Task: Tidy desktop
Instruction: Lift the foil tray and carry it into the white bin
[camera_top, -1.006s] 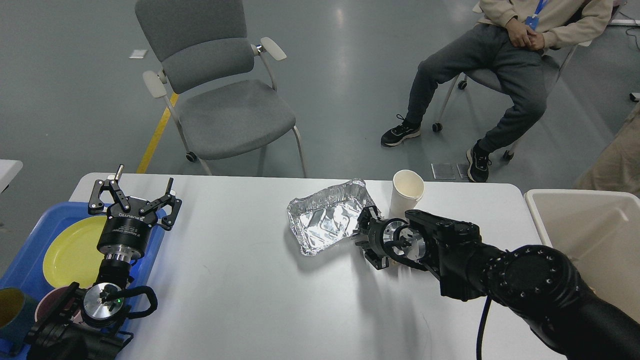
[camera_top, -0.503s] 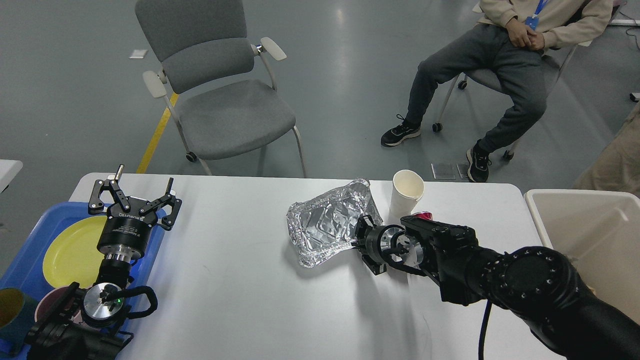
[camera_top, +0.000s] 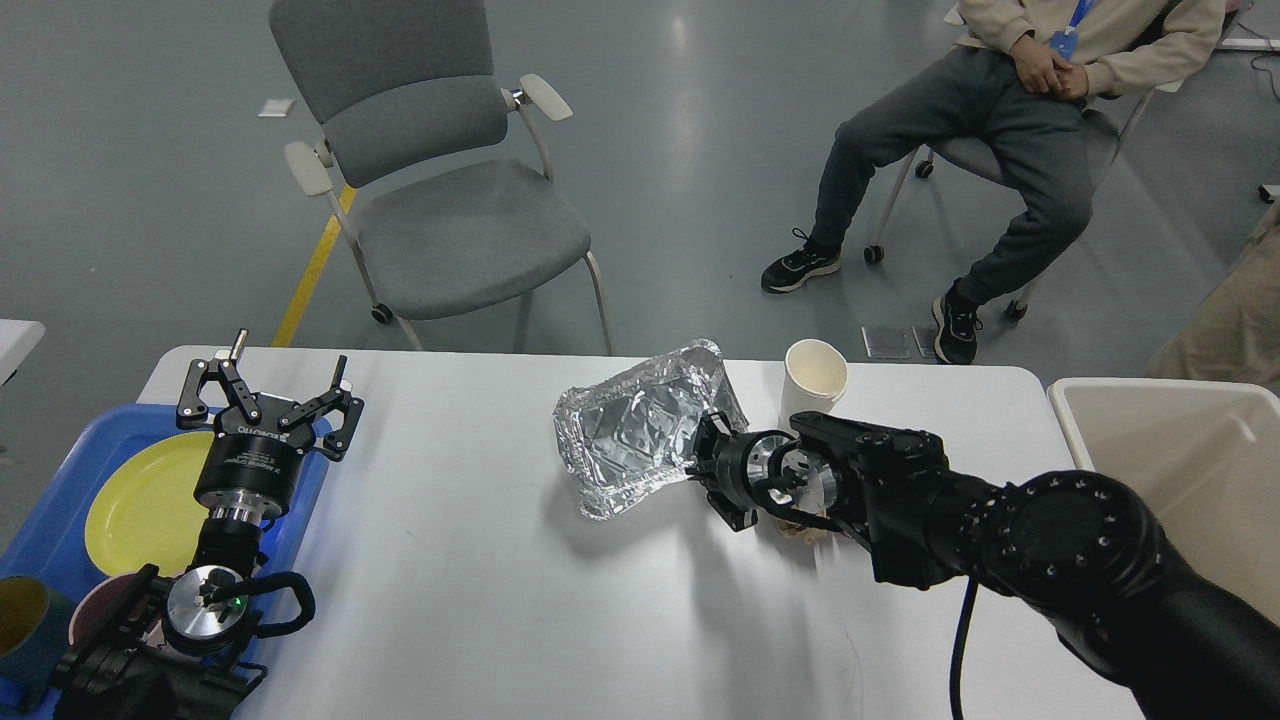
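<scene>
1. Two grippers are seen: the left gripper (camera_top: 268, 398) hangs over the blue tray (camera_top: 60, 520) at the desktop (camera_top: 480, 600) left edge, jaws spread, empty.
2. Mid-desktop, the right gripper (camera_top: 702, 462) pinches the foil tray (camera_top: 640, 435), tilted up.
3. Judged next: carriage to the cream bin (camera_top: 1180, 470) off the right edge; the paper cup (camera_top: 812, 385) remains at the far edge.

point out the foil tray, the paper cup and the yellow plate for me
foil tray (camera_top: 630, 440): head view, on its crinkled inner bottom.
paper cup (camera_top: 812, 385): head view, on its white side wall under the rim.
yellow plate (camera_top: 140, 500): head view, on its bare flat middle.
</scene>
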